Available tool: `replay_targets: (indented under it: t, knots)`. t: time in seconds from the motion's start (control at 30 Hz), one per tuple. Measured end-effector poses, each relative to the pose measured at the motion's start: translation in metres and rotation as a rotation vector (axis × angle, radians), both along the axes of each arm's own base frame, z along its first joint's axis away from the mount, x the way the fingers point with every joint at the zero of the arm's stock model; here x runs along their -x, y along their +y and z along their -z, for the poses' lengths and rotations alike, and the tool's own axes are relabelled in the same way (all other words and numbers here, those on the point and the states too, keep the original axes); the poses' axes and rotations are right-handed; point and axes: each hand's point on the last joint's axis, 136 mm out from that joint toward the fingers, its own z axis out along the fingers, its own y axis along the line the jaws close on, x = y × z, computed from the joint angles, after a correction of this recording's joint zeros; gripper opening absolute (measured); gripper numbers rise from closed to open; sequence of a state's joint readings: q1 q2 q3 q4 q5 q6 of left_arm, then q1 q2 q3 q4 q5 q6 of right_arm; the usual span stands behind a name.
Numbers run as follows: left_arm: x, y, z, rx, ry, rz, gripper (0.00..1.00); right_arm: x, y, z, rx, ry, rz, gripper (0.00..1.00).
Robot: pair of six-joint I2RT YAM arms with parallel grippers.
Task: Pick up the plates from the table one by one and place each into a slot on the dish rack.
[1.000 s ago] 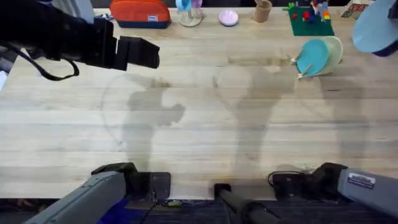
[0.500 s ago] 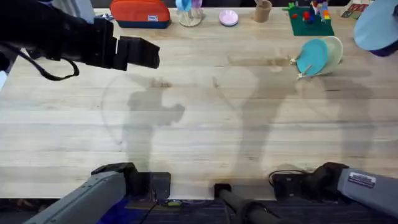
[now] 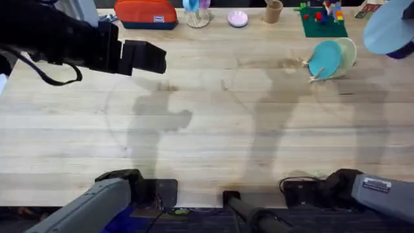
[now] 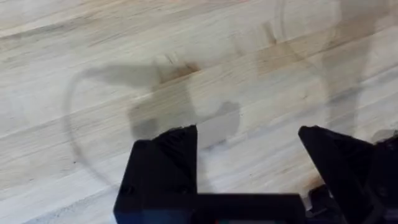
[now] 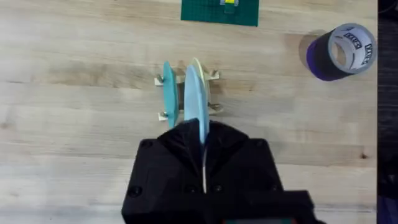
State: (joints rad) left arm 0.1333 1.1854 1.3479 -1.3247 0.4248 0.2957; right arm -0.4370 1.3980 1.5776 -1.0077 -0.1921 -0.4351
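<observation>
My right gripper (image 5: 202, 134) is shut on a pale sky-blue plate (image 5: 194, 102), held upright and edge-on, high above the table's far right (image 3: 388, 29). Below it on the table stands the small wooden dish rack (image 5: 213, 75), also seen at the far right (image 3: 313, 73). A teal plate (image 3: 325, 58) and a cream plate (image 3: 349, 53) stand upright in its slots. In the right wrist view the held plate lines up between the teal plate (image 5: 168, 93) and the cream plate (image 5: 196, 65). My left gripper (image 4: 249, 155) hangs open over bare table (image 4: 124, 74) at the far left (image 3: 145, 57).
A green brick baseplate (image 3: 323, 22) lies just behind the rack. A purple tape roll (image 5: 341, 50) stands beside the rack. Along the far edge are an orange pouch (image 3: 145, 13), a small pink dish (image 3: 237, 18) and a brown cup (image 3: 273, 11).
The held blue plate has drifted slightly left toward the rack. The left arm has not moved.
</observation>
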Motion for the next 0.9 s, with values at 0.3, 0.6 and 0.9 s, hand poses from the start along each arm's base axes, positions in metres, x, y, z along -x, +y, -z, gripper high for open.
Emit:
replay_targets:
  t: [0.3, 0.6, 0.9]
  knots:
    - [0.0000, -0.0001, 0.0000, 0.000, 0.000, 0.000, 0.993, -0.0005, 0.0005, 0.0003, 0.009, 0.001, -0.017, 0.029]
    - [0.0000, 0.0000, 0.0000, 0.000, 0.000, 0.000, 0.993, -0.0045, -0.0013, 0.0084, 0.001, 0.021, -0.021, 0.029]
    - [0.0000, 0.0000, 0.0000, 0.000, 0.000, 0.000, 0.993, -0.0054, -0.0012, 0.0094, 0.002, 0.023, -0.028, 0.029]
